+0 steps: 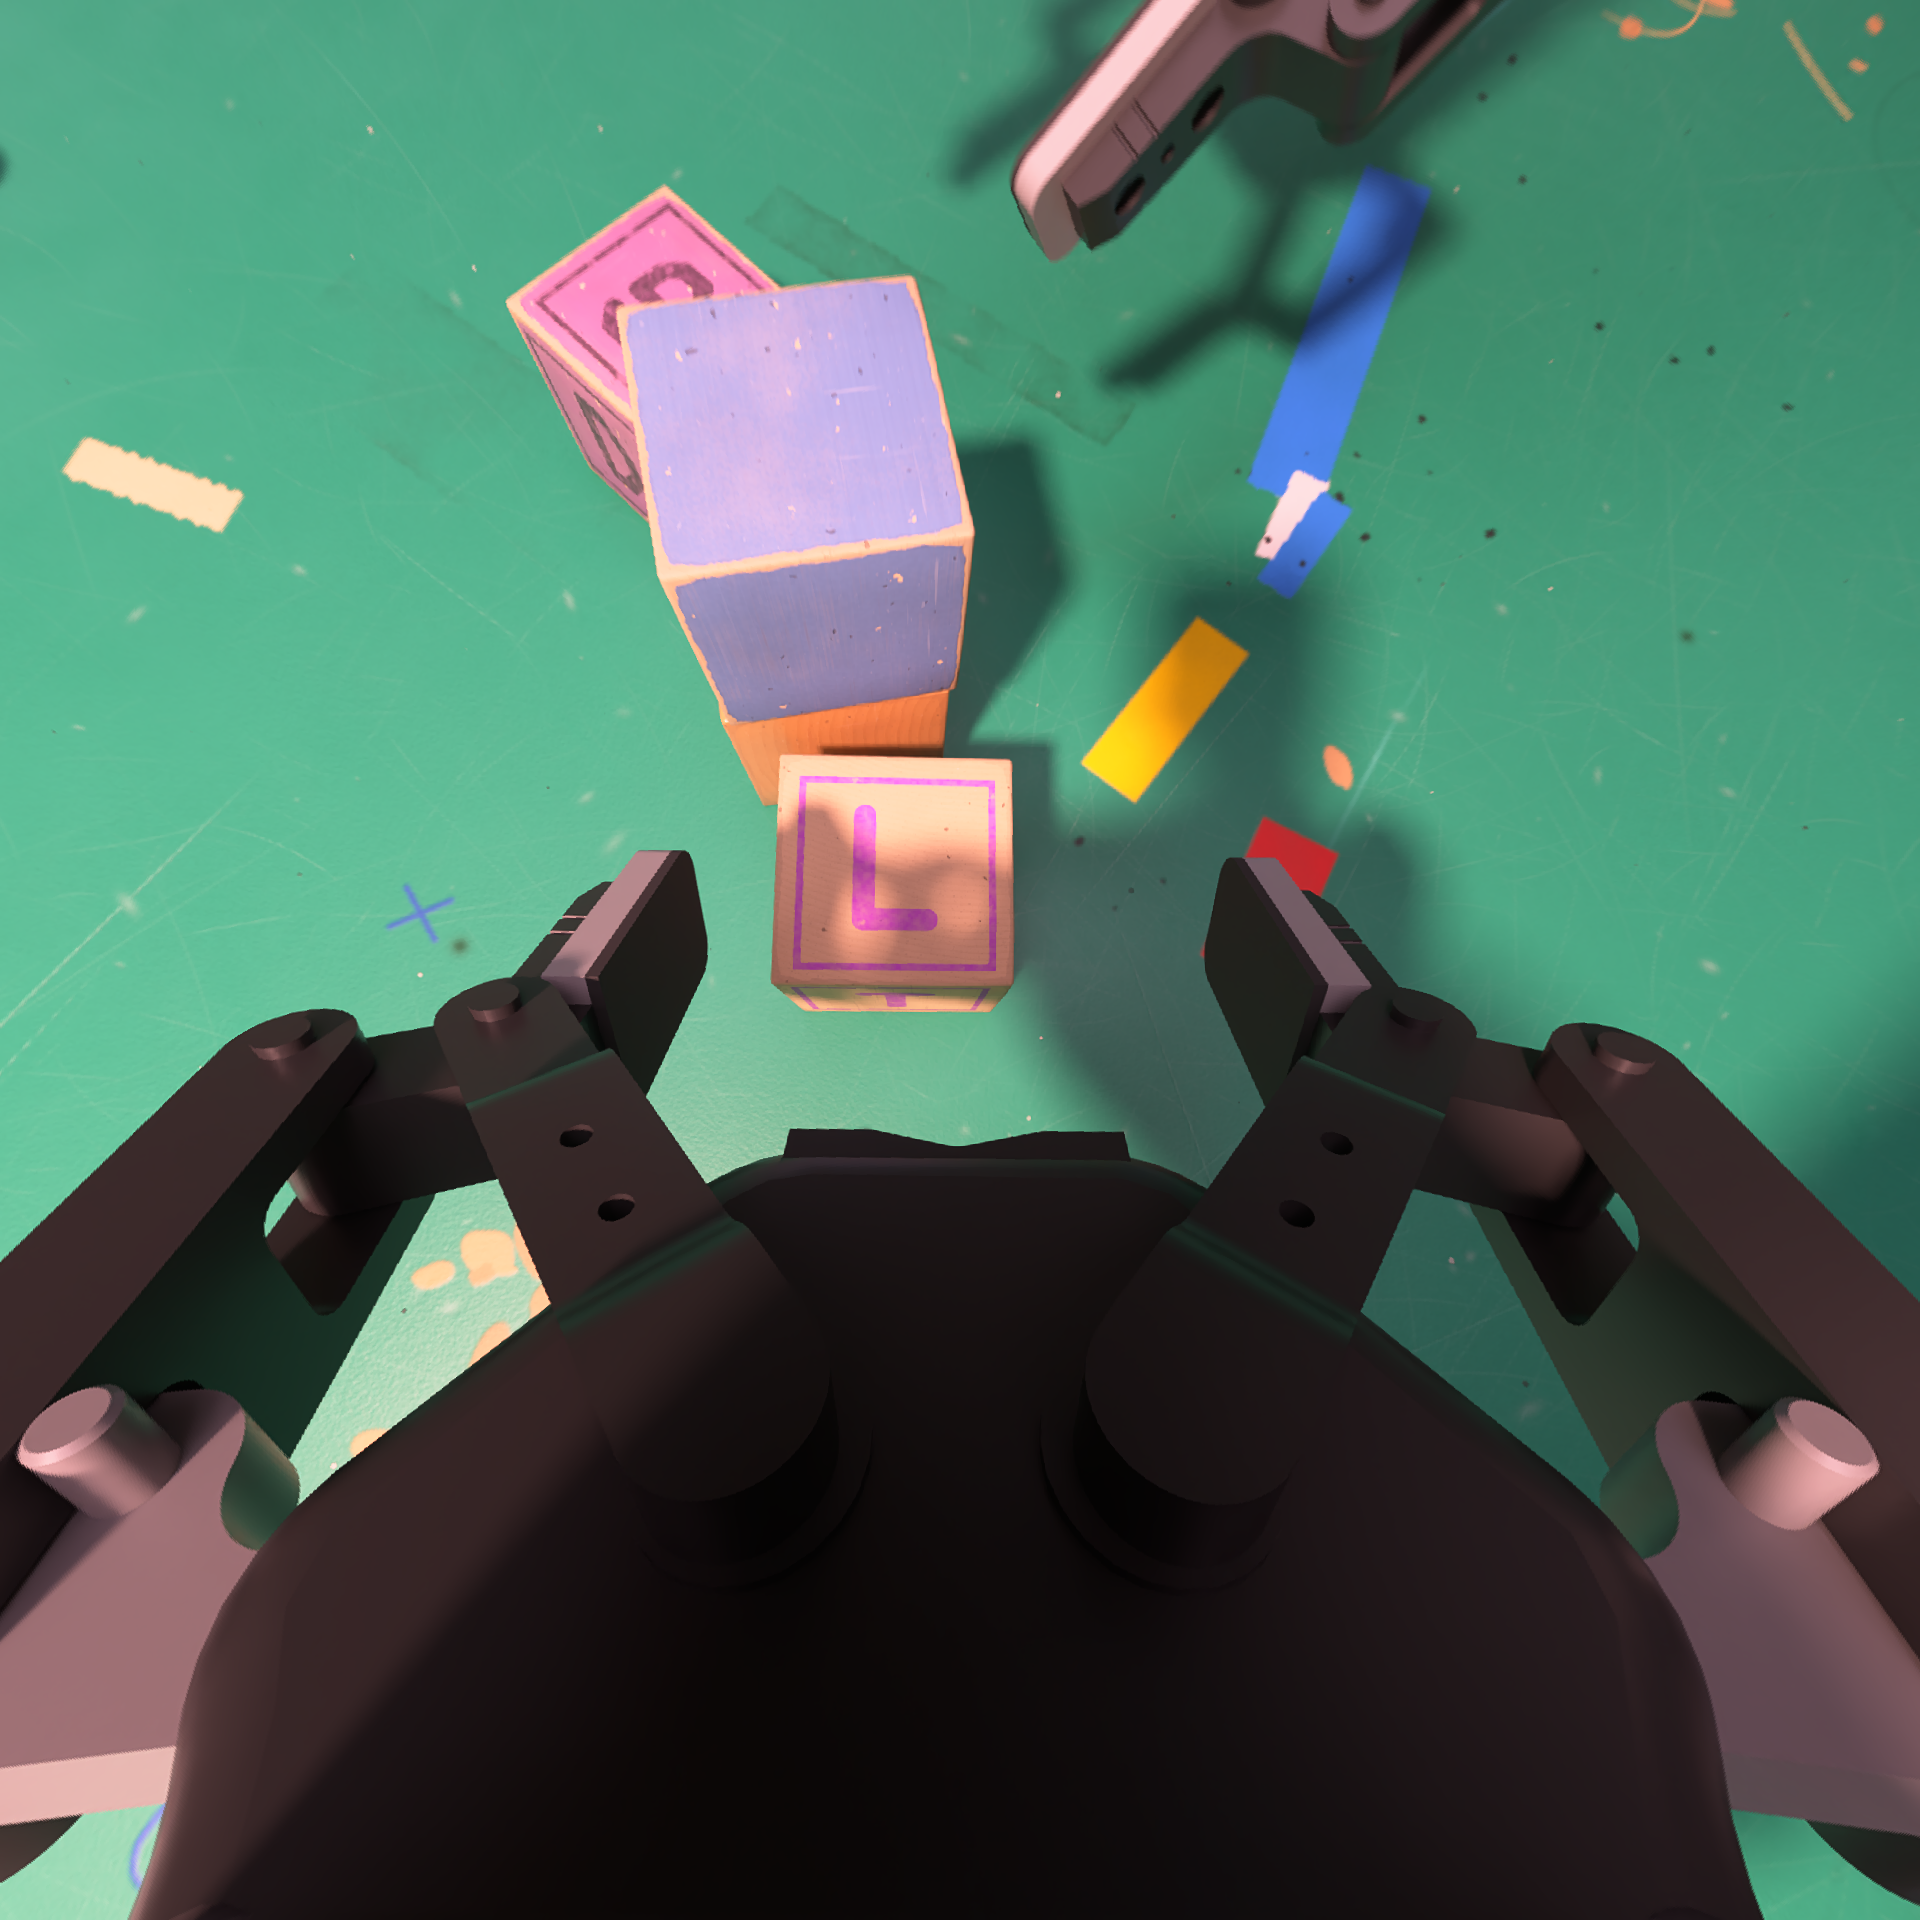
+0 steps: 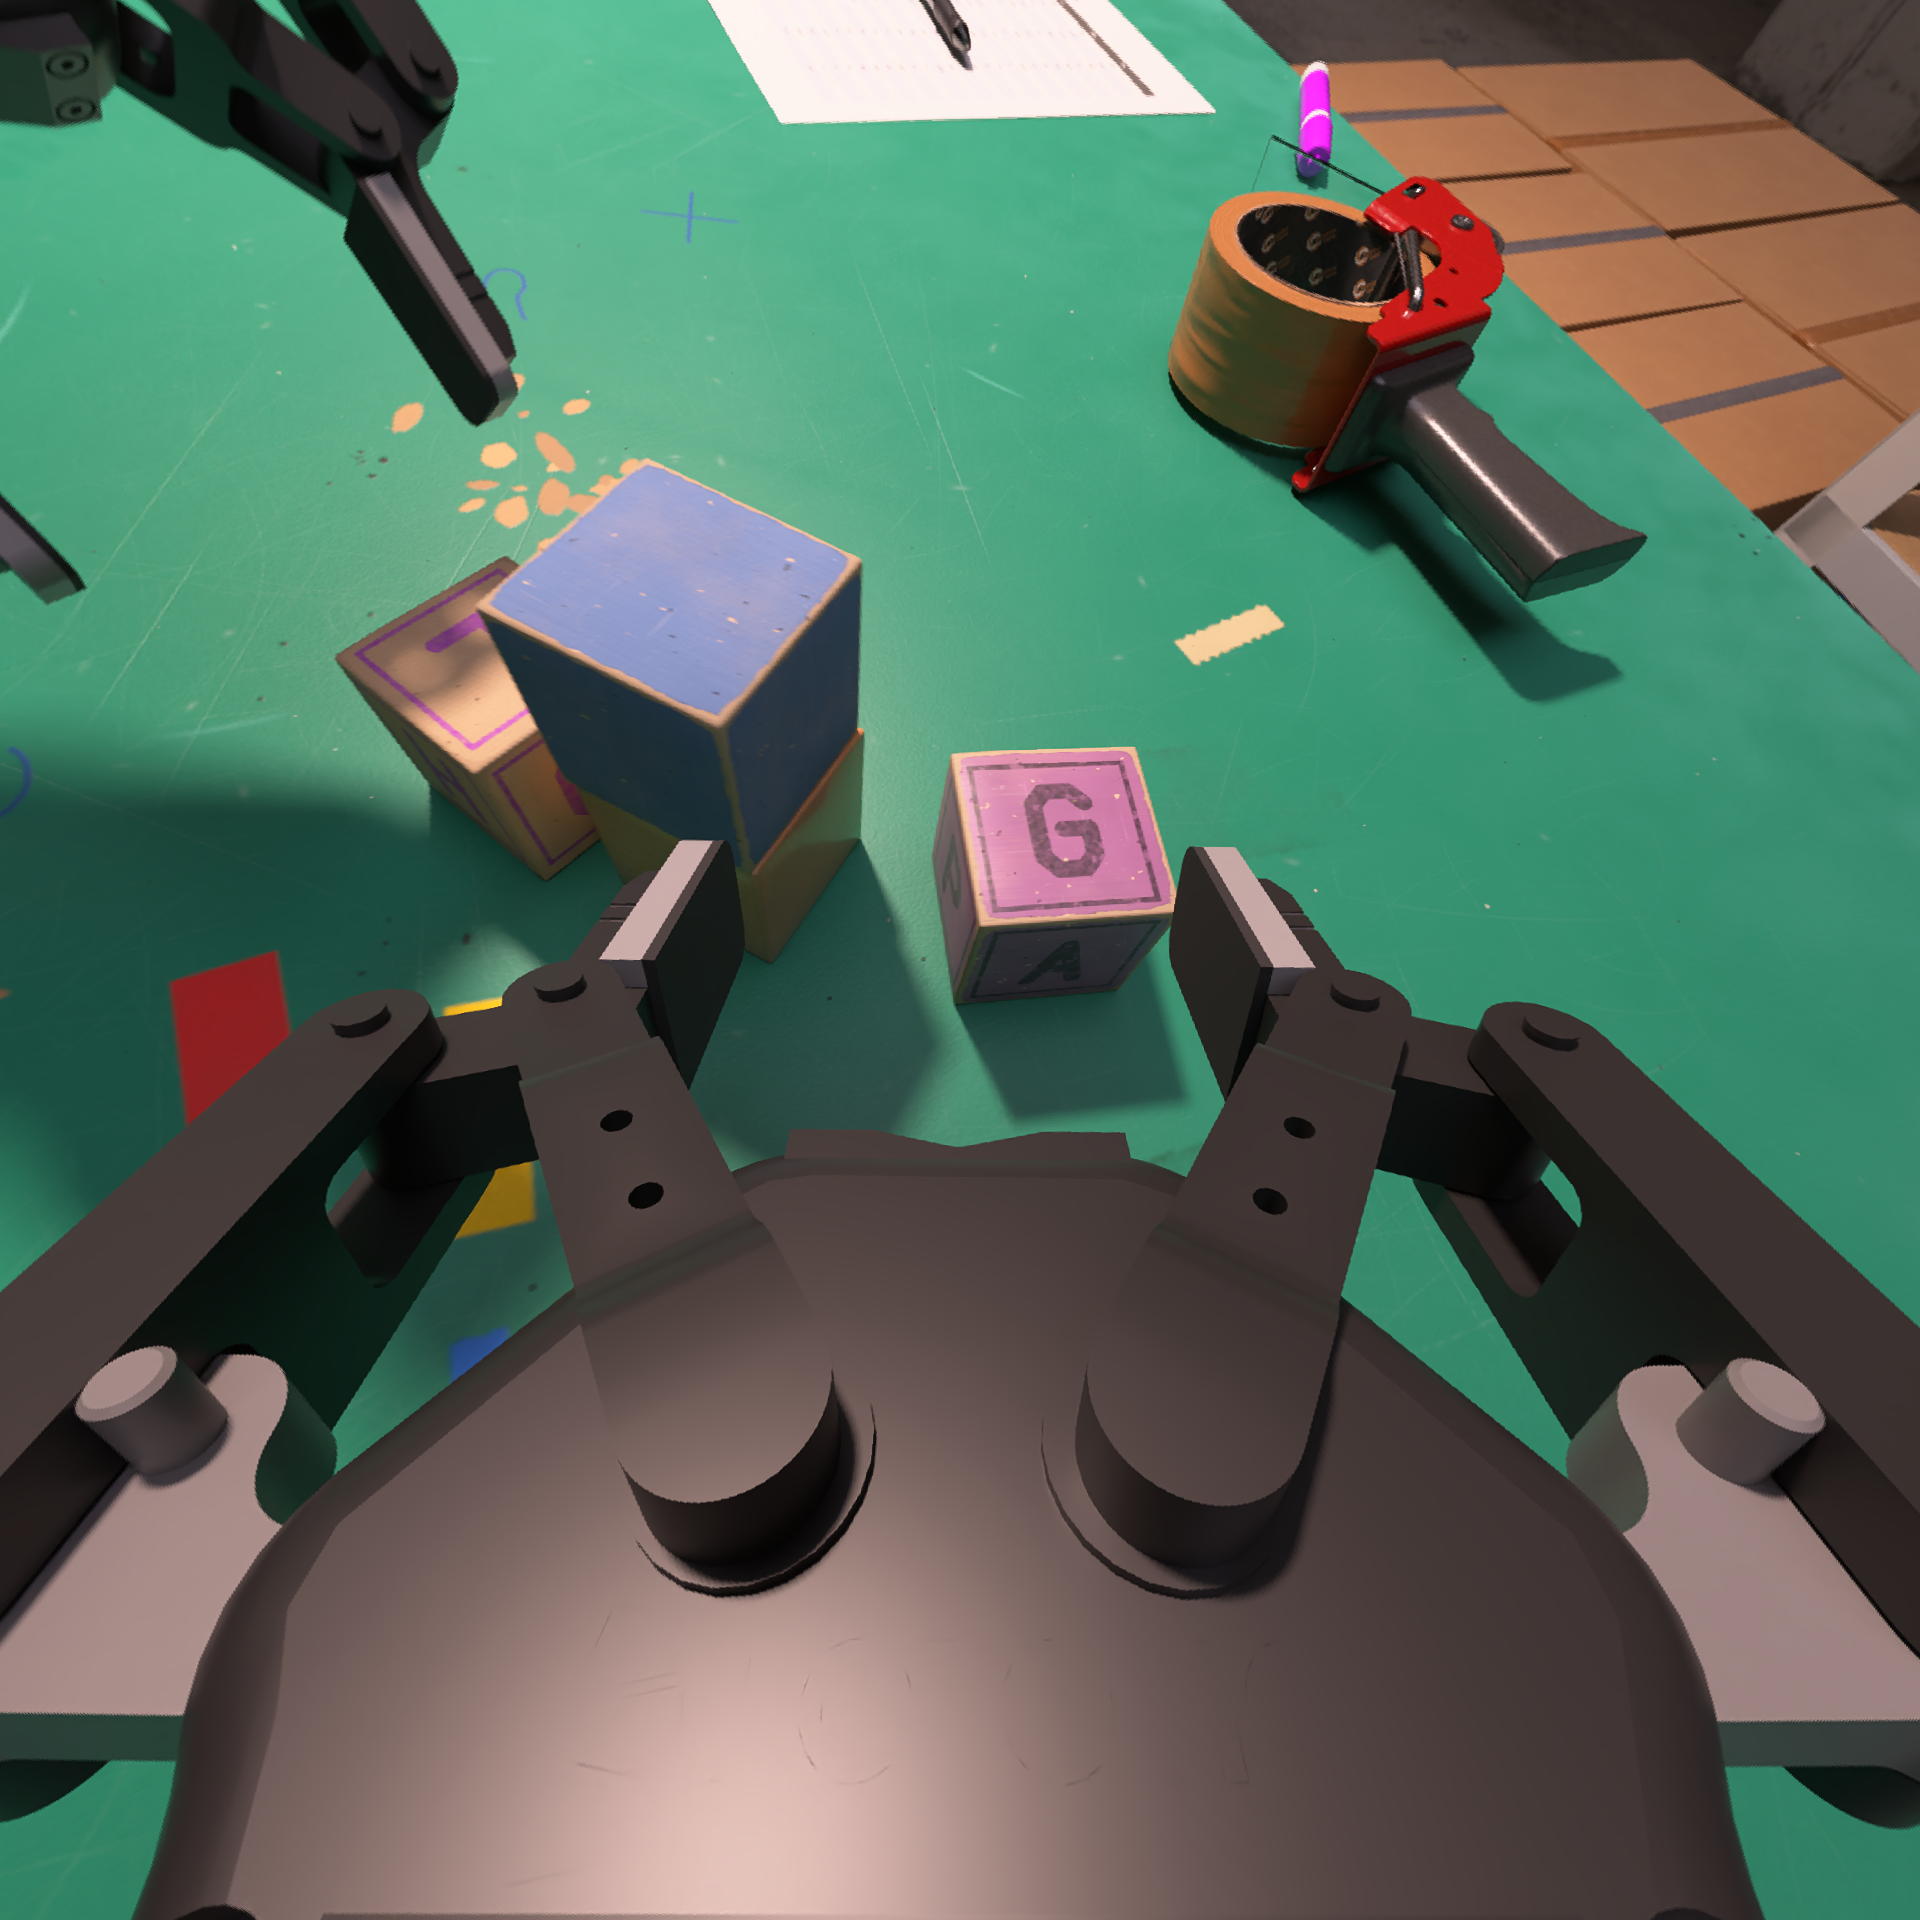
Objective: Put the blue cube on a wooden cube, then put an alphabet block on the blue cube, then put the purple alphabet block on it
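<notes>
The blue cube (image 1: 795,473) sits on a plain wooden cube (image 1: 842,732), turned a little askew on it; the stack also shows in the right wrist view (image 2: 675,655) over the wooden cube (image 2: 805,862). A wooden alphabet block with purple lettering (image 1: 891,878) stands on the mat just in front of the stack, also seen in the right wrist view (image 2: 457,707). The purple alphabet block (image 2: 1060,862) stands apart on the mat, and behind the stack in the left wrist view (image 1: 613,312). My left gripper (image 1: 956,925) is open above the lettered wooden block. My right gripper (image 2: 956,925) is open, empty, near the purple block.
A tape dispenser with a red frame (image 2: 1351,343) lies at the back right. A white sheet (image 2: 956,52) and a purple marker (image 2: 1314,114) lie at the far edge. Coloured tape strips (image 1: 1340,332) mark the green mat (image 1: 312,675). Cardboard boxes (image 2: 1662,208) sit beyond the table edge.
</notes>
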Controlling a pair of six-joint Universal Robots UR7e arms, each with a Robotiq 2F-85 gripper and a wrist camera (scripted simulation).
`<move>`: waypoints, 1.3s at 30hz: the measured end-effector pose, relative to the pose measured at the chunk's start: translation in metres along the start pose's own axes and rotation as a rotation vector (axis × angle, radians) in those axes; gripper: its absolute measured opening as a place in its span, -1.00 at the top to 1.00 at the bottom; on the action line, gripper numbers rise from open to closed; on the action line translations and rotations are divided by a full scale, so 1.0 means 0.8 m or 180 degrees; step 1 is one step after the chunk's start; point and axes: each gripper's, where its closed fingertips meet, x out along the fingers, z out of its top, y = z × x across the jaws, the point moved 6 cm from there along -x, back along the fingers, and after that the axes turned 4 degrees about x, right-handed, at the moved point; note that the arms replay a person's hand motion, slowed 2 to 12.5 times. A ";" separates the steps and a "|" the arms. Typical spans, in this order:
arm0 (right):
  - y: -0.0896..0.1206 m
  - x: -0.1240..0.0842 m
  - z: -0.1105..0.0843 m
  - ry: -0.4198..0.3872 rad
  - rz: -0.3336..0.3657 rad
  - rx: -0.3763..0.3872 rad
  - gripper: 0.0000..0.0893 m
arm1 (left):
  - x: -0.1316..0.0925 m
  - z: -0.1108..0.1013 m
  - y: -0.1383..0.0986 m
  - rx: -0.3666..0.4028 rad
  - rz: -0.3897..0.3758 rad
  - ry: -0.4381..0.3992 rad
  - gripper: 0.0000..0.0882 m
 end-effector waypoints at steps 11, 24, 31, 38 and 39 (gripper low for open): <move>-0.030 0.029 -0.021 -0.0108 0.0360 0.0125 -0.67 | 0.026 -0.014 0.006 0.0092 0.0202 0.0282 -0.89; -0.044 0.060 -0.039 0.0095 0.0493 -0.0001 -0.72 | 0.051 -0.026 0.007 0.0061 0.0159 0.0465 -0.84; -0.049 0.072 -0.046 0.0158 0.0494 -0.0046 -0.72 | 0.058 -0.031 0.012 0.0118 0.0226 0.0511 -0.48; -0.050 0.080 -0.046 0.0115 0.0526 -0.0026 -0.71 | 0.057 -0.029 0.015 0.0191 0.0230 0.0512 -0.19; -0.050 0.081 -0.046 0.0107 0.0530 -0.0024 -0.70 | 0.056 -0.029 0.016 0.0201 0.0229 0.0530 -0.19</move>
